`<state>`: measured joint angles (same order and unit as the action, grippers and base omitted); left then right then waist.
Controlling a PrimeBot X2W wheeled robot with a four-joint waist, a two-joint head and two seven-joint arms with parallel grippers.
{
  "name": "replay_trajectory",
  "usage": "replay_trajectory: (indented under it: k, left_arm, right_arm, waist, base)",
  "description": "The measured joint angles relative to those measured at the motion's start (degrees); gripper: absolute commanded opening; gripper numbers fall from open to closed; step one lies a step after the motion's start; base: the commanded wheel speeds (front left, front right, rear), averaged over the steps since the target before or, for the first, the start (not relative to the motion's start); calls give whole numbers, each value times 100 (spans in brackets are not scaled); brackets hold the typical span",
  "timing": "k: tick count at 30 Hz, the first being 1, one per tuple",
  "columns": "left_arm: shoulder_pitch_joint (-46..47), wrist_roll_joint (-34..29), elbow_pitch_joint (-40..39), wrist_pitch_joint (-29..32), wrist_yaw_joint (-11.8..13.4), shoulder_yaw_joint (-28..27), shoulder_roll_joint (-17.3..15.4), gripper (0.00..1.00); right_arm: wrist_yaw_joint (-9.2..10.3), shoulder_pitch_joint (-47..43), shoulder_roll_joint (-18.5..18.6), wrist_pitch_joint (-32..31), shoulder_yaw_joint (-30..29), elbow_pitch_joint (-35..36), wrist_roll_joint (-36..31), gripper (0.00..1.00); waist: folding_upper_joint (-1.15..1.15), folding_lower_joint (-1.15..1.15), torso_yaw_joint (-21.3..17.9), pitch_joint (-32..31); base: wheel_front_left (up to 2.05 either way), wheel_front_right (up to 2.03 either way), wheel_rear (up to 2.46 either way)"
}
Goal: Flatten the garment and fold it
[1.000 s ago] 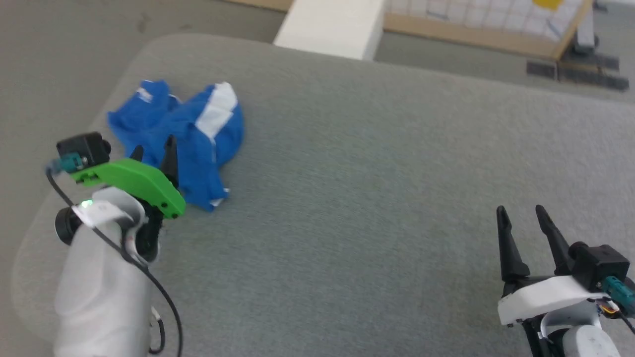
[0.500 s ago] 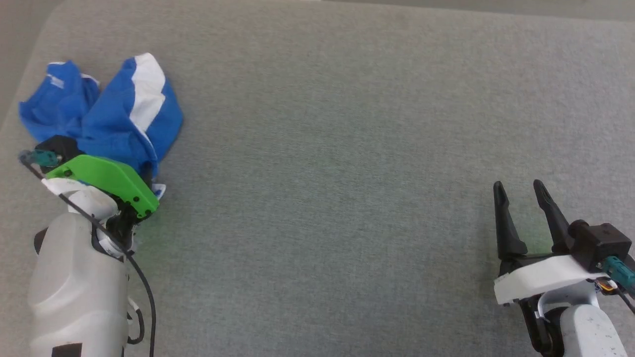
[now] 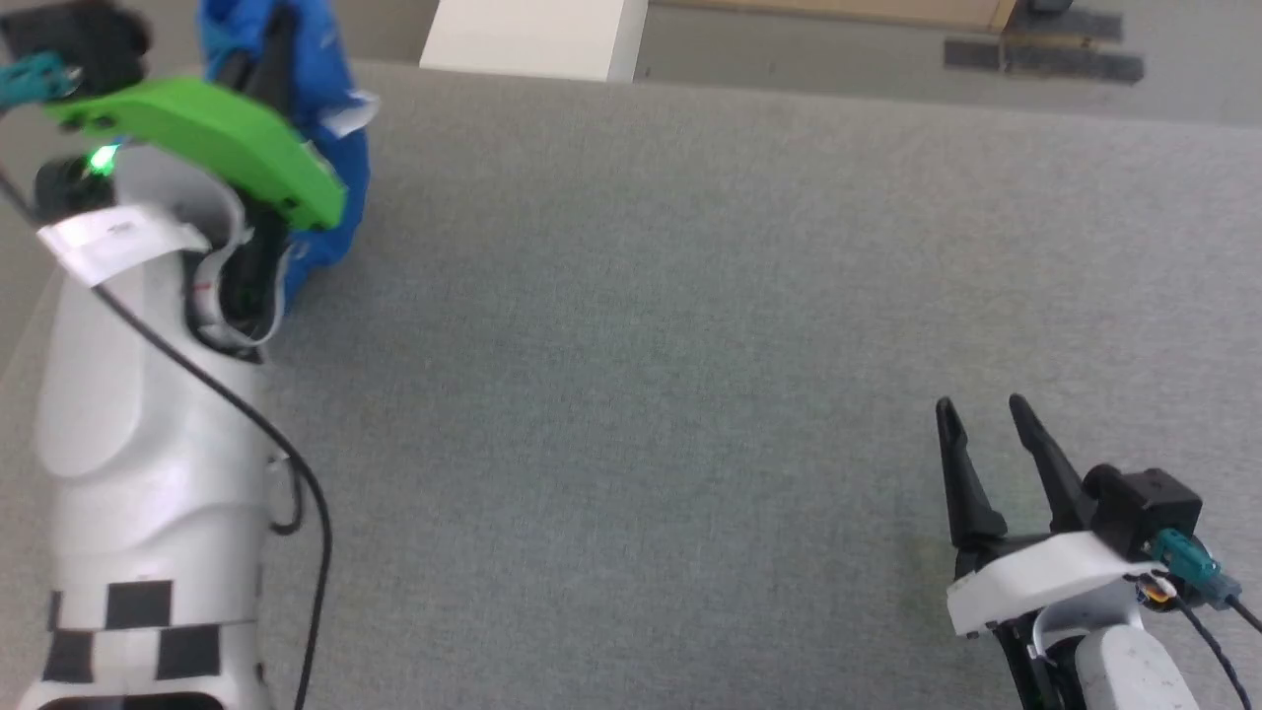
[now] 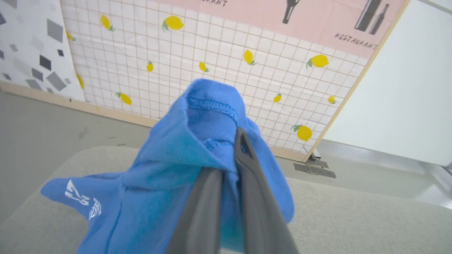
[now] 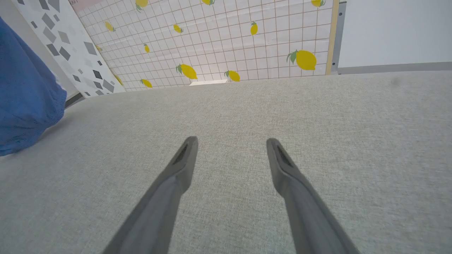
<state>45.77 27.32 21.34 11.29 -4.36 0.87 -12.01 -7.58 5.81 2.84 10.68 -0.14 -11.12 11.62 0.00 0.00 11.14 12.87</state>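
- The left tool (image 4: pixel 229 169) is clamped on a stitched hem of the garment (image 3: pixel 335 187). Its 2 fingers are pressed together, with blue cloth bunched between and over them.
- 1 second ago the garment lay as a crumpled heap on the grey surface (image 3: pixel 641 345), with that tool just above it. Now it hangs from the tool over the far left corner of the surface. The head camera has also shifted, so not all of the apparent displacement is real.
- In the left wrist view most of the cloth drapes below the fingers, and a corner with white print trails out to the left. I cannot tell whether its lowest part touches the surface.
- The right tool (image 3: pixel 981 414) has its fingers apart and holds nothing. It sits low over the near right of the surface, well apart from the garment.
- The pick-up looks done, but flattening has not begun. Held at 1 point, the cloth stays bunched, so the right tool probably needs to grip a 2nd edge to spread it.
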Motion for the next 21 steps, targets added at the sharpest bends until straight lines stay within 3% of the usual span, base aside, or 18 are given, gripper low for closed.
replay_trajectory:
  k: [4, 7, 12, 16, 21]
  left_arm:
    - [28, 122, -471, 400, -134, 423, 248, 0]
    - [-53, 358, -750, 1025, -198, 918, 458, 0]
    - [-797, 766, -1143, 1668, -225, 1744, 761, 0]
    - [-1533, 1066, -936, 1728, -241, 2414, 891, 0]
    - [-2232, 1149, -99, 1729, -86, 3271, 905, 0]
  right_arm:
    - [0, -51, -1, 99, 7, -157, 118, 100]
    - [0, -143, 0, 154, -43, -280, 169, 100]
    - [0, -286, 4, 224, -205, -393, 200, 100]
    - [0, -360, 5, 252, -221, -457, 218, 100]
    - [0, -361, 7, 296, -159, -486, 282, 100]
  waist:
    - [0, 0, -143, -269]
    - [0, 0, -362, -425]
    - [0, 0, -733, -613]
    - [0, 0, -1011, -725]
    - [0, 0, -1296, -790]
  base:
    - [0, 0, 0]
    - [0, 0, 0]
    - [0, 0, 0]
    - [0, 0, 0]
    - [0, 0, 0]
